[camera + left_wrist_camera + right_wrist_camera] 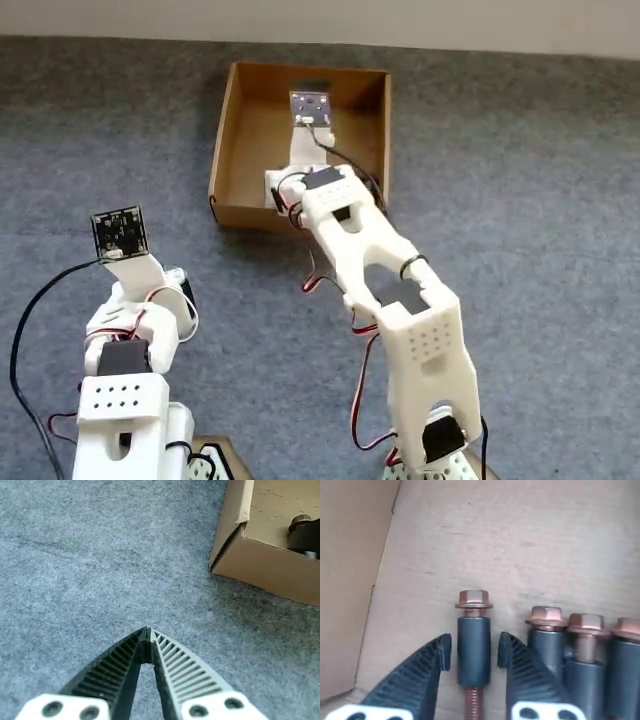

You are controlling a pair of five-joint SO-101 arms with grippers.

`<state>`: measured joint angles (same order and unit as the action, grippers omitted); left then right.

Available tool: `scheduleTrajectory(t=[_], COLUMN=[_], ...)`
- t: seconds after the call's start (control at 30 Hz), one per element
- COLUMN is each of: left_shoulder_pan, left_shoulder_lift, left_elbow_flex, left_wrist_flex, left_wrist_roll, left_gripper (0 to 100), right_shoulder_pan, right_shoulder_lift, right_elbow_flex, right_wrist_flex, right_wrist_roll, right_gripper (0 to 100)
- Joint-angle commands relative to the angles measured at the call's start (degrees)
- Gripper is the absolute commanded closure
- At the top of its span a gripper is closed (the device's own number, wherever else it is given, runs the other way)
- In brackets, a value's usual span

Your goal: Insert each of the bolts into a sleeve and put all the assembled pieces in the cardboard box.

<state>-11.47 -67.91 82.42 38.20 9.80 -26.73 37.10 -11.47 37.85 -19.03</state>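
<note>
High view: the right arm (380,260) extends into the cardboard box (228,150); the left arm (130,330) sits well apart from it. Left wrist view: the left gripper (146,635) is closed on nothing. Right wrist view: the right gripper (473,640) stands spread around a sleeve (473,657) carrying its bolt (473,599), which touches neither finger (420,680). The long axis runs along the fingers, head away. Three assembled pieces (580,650) lie just beside. A straight lift should clear it.

Grey carpet-like table cover (540,180), pale wall strip (400,20) behind
</note>
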Motion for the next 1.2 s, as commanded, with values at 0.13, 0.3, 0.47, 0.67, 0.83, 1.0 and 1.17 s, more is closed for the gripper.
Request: scheduleTrajectory(t=[0.13, 0.3, 0.47, 0.67, 0.83, 1.0, 1.17], left_shoulder_pan=[0.48, 0.48, 0.48, 0.48, 0.48, 0.48, 0.48], left_shoulder_lift=[-0.48, -0.48, -0.48, -0.48, -0.48, -0.48, -0.48], left_elbow_flex=[-0.13, -0.13, -0.13, -0.13, -0.13, -0.13, -0.13], left_wrist_flex=[-1.05, -1.05, -1.05, -1.05, -1.05, -1.05, -1.05], left_wrist_roll=[-0.44, -0.44, -0.44, -0.44, -0.44, -0.44, -0.44], left_gripper=[99, 99, 99, 99, 99, 99, 99], right_shoulder_pan=[3.56, 6.02, 9.01, 6.2, 1.27, -1.36, -2.42], right_shoulder_lift=[-1.54, -1.45, -1.45, -0.84, -0.75, -0.75, -0.75], right_elbow_flex=[-9.8, -22.64, -36.79, -46.2, -41.45, -27.56, -15.78], right_wrist_flex=[7.34, 18.95, 29.05, 36.7, 33.89, 21.14, 7.87], right_wrist_roll=[-0.7, -0.79, -0.35, 3.25, 4.48, 4.48, 4.92], right_gripper=[82.6, 91.2, 98.1, 98.1, 98.6, 98.6, 98.6])
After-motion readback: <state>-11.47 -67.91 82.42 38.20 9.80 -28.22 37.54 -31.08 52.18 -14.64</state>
